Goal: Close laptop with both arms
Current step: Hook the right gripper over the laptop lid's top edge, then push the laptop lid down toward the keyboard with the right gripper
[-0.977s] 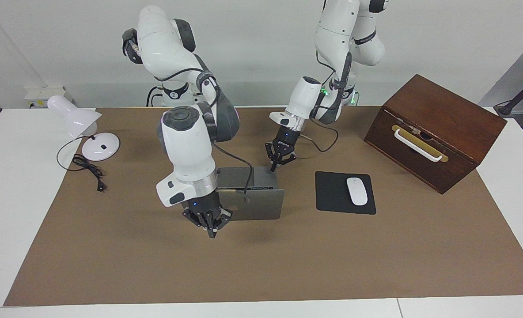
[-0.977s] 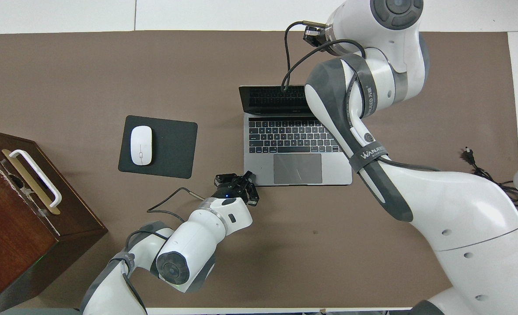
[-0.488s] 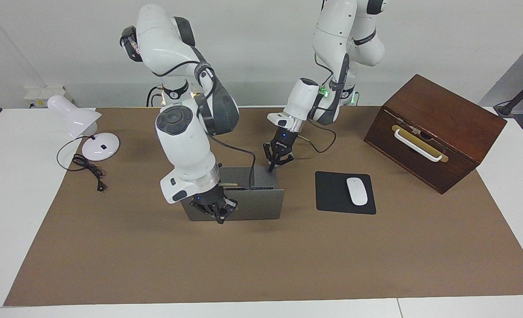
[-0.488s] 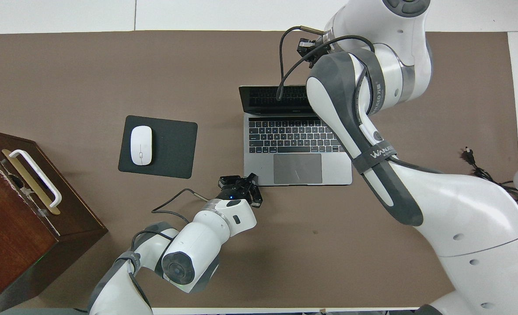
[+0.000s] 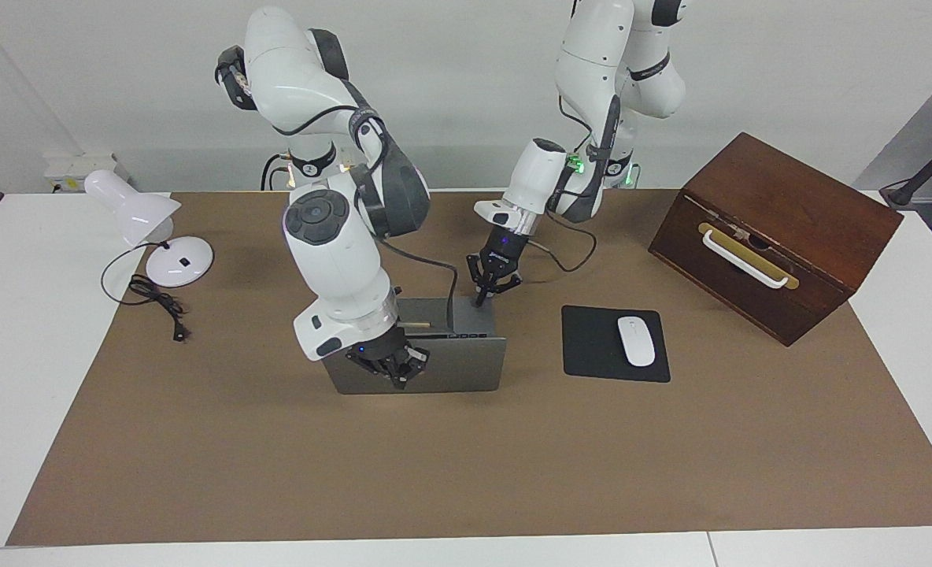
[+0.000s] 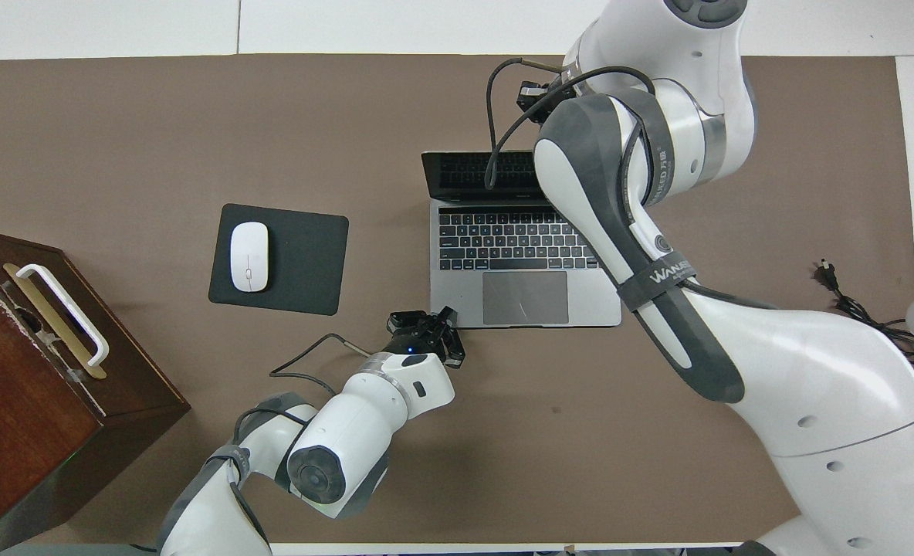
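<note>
The laptop point(image 5: 450, 358) stands open. The right gripper point(image 5: 397, 378), fingertips together and empty, sits against its lid, perhaps touching. The left gripper point(image 5: 483, 298), likewise pinched empty, meets the base's corner.

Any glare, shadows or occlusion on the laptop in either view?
Facing view: even light, no glare; right tool covers part of the laptop lid. Overhead view: right arm hides a keyboard corner; soft shadow beside the mouse pad.
</note>
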